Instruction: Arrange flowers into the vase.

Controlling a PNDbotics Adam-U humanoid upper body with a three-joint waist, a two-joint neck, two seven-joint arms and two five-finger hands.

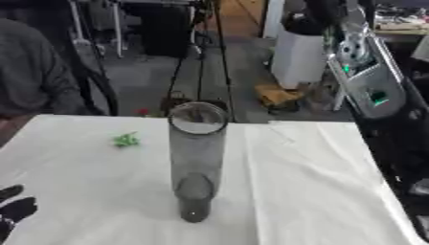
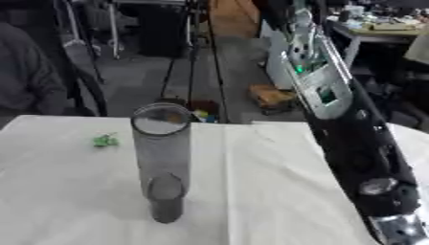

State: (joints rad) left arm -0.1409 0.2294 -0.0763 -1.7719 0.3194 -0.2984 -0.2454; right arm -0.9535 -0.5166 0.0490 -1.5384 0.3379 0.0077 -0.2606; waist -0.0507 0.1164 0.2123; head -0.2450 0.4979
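A tall, clear cylindrical vase (image 1: 197, 160) stands upright near the middle of the counter (image 1: 310, 191), which is covered with a white cloth. Its round rim is at the top, and nothing shows inside it.

A small green thing (image 1: 127, 139) — too small to make out beyond its colour and ragged shape — lies on the cloth to the left of the vase, well apart from it and toward the far side of the counter.

The left hand (image 1: 15, 209) shows at the lower left corner of the left eye view, held still above the counter's near edge; its dark fingers are spread and relaxed, with nothing in them.

The right arm (image 2: 352, 143) runs down the right side of both views, black with silver and white parts and a green light on it — the right hand itself is out of view, so whether it is holding anything cannot be told.
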